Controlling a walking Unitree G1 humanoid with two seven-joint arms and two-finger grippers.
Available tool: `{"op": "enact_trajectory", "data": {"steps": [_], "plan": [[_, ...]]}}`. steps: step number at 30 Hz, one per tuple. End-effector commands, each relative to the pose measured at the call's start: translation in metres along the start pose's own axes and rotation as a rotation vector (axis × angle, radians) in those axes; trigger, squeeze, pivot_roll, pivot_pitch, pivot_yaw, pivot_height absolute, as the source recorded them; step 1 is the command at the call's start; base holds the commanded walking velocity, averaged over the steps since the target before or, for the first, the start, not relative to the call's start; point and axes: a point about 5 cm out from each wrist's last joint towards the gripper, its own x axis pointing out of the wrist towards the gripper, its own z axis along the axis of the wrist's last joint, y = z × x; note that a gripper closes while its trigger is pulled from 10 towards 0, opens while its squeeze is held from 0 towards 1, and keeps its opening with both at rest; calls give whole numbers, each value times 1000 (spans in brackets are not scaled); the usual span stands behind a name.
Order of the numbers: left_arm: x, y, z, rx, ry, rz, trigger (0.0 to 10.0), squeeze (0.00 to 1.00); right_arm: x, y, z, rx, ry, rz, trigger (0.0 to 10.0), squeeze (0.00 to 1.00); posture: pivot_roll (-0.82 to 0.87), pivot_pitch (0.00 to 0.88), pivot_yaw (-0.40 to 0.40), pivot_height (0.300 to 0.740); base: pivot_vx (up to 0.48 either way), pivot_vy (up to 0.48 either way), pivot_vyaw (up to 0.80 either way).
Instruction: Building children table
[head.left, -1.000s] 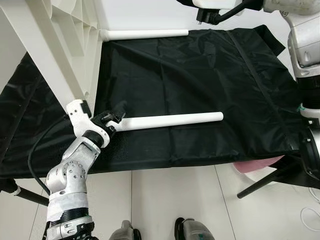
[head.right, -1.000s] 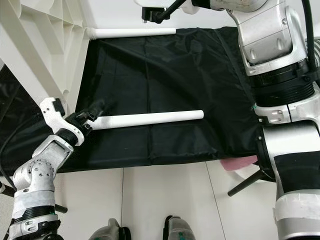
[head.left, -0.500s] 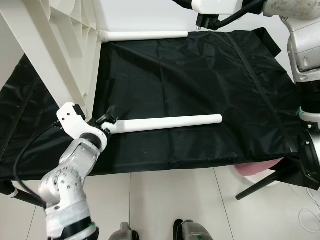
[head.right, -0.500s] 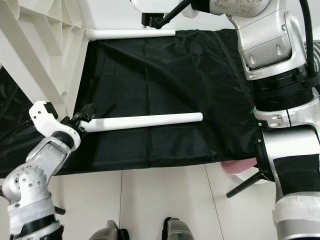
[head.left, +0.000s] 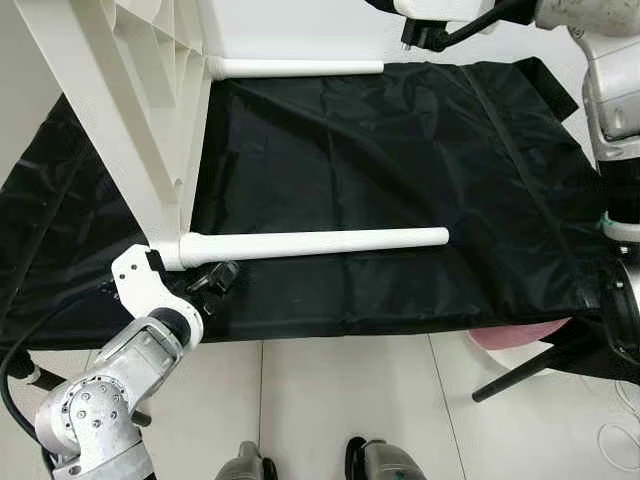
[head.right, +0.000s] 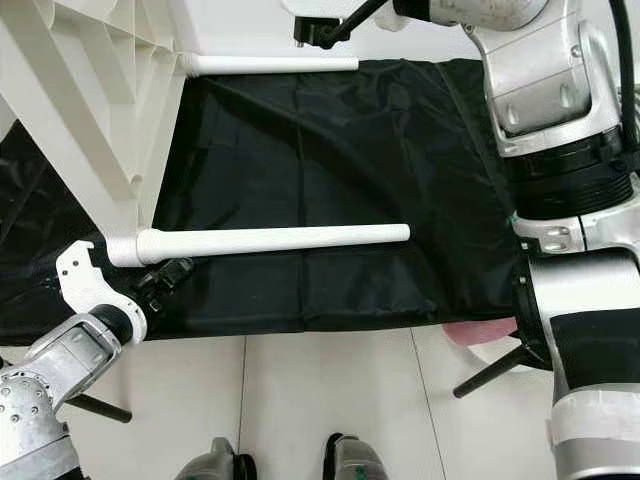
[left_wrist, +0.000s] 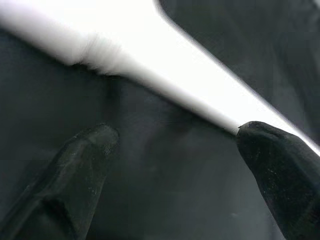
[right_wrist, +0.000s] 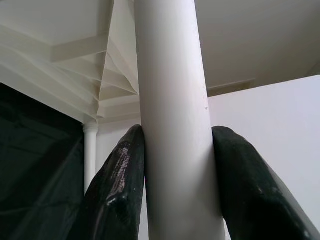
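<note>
A white children's table top (head.left: 120, 110) stands on its edge at the left, ribbed underside facing the black cloth. The near white leg (head.left: 320, 242) lies level over the cloth, its left end at the top's lower corner. A far white leg (head.left: 300, 68) juts from the far corner. My left gripper (head.left: 215, 280) is open just below the near leg's socket end, nothing between its fingers (left_wrist: 90, 155). My right gripper (head.left: 422, 36) is raised at the back and shut on another white leg (right_wrist: 172, 125).
A black cloth (head.left: 400, 160) covers a work table under the table parts. A pink object (head.left: 515, 333) and a black stand leg (head.left: 530, 365) lie at the cloth's near right edge. White tiles (head.left: 340, 400) run in front, with my feet at the bottom.
My left gripper has let go of the near leg and drawn back toward me. The leg's left end now sits against the table top's corner.
</note>
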Motion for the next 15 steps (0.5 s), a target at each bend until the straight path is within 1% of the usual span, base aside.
{"op": "enact_trajectory", "data": {"steps": [1,2,4,5,7,8,10,13,15], "plan": [[0,-4,1,4,-9,-14,10000,0,2,7,-8,49,32,-11,0,0,-65,168,60,740,0,0,0],[4,-11,7,-23,-40,-42,10000,0,0,2,-12,63,62,-76,0,0,-67,162,65,740,0,0,0],[4,-11,7,-23,-40,-42,10000,0,0,2,-12,63,62,-76,0,0,-67,162,65,740,0,0,0],[6,-15,11,-41,-55,-59,10000,0,-3,-1,-17,79,93,-115,0,0,-74,163,73,740,0,0,0],[6,-16,12,-44,-57,-66,10000,0,-4,-2,-18,84,103,-123,0,0,-74,163,73,740,0,0,0],[6,-16,12,-44,-57,-66,10000,0,-4,-2,-18,84,103,-123,0,0,-74,163,73,740,0,0,0],[9,-13,12,-68,-42,-59,10000,0,-10,-4,-23,101,134,-153,0,0,-85,163,86,740,0,0,0],[10,-11,12,-77,-34,-53,10000,0,-12,-5,-25,108,145,-163,0,0,-87,163,92,740,0,0,0],[13,-8,9,-84,-5,-39,10000,0,-17,-6,-29,120,167,-194,0,0,-92,162,97,740,0,0,0]]}}
